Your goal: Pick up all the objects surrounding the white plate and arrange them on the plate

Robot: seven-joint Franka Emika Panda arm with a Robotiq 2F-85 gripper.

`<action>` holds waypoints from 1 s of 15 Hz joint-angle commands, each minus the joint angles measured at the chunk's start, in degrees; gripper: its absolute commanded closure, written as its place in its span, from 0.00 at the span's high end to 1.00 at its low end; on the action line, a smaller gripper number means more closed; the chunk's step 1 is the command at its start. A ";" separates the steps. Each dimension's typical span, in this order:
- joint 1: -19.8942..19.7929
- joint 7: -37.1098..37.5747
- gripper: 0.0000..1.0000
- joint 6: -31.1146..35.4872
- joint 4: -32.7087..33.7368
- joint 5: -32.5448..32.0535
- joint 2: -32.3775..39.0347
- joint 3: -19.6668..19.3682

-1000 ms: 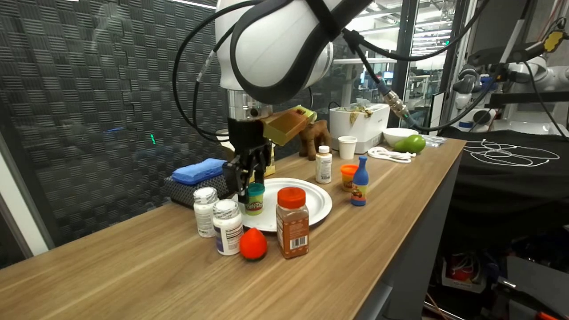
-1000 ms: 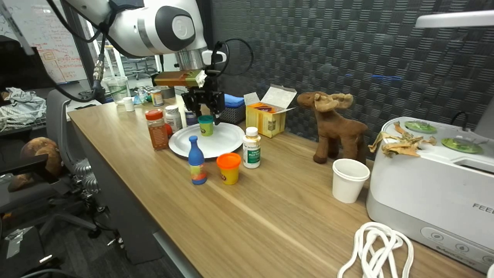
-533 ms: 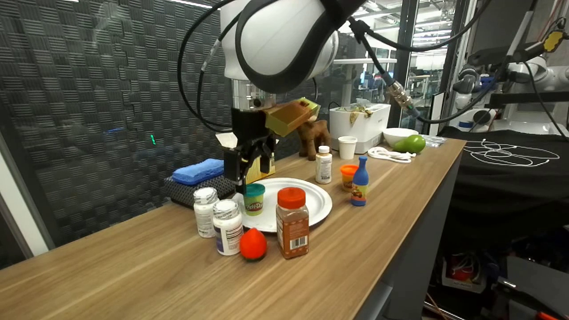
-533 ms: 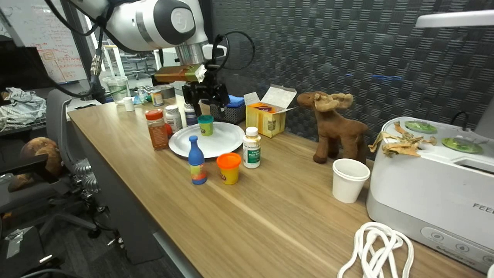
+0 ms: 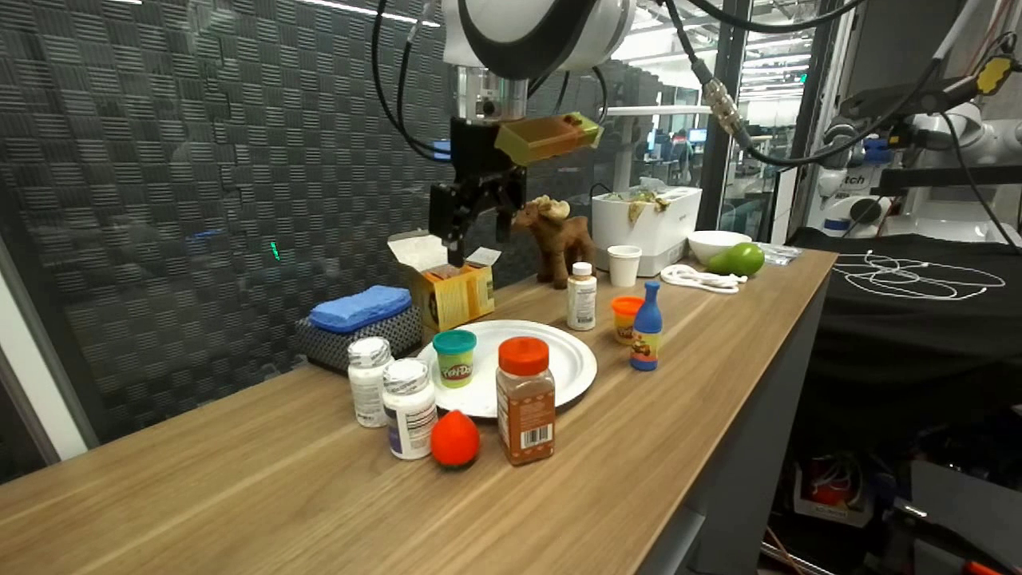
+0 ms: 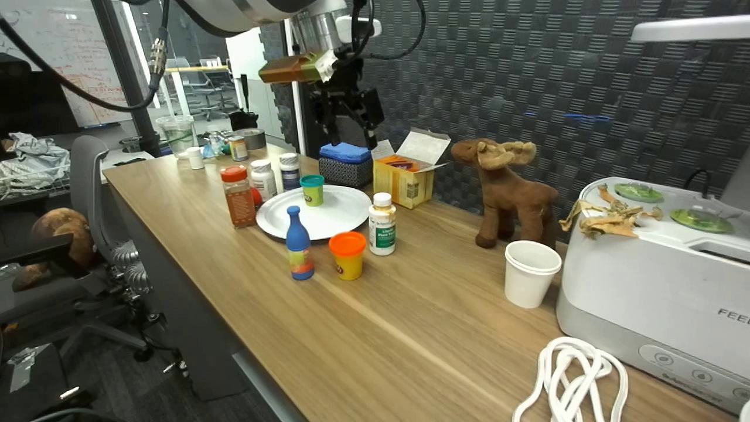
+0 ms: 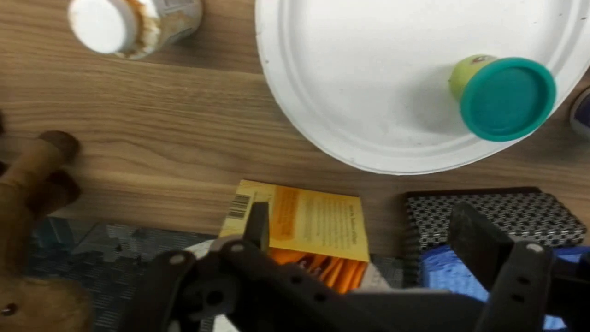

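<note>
tub — on plate | ball — between jar and a pill bottle

The gripper, a second ago around the teal-lidded Play-Doh can, has risen well above it and shifted right in both exterior views. Its jaws now stand wider apart.

I see even light on the desk; ceiling lights glare through the glass behind. In my wrist view the tub throws a soft shadow on the plate; toy and dark jaws look blurred.
</note>
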 commanded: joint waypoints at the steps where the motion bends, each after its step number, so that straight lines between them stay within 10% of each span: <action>1: -3.13 1.77 1.00 -4.70 1.81 2.28 -0.98 -1.93; 15: -10.25 0.49 1.00 -14.84 1.87 11.84 -0.05 -3.78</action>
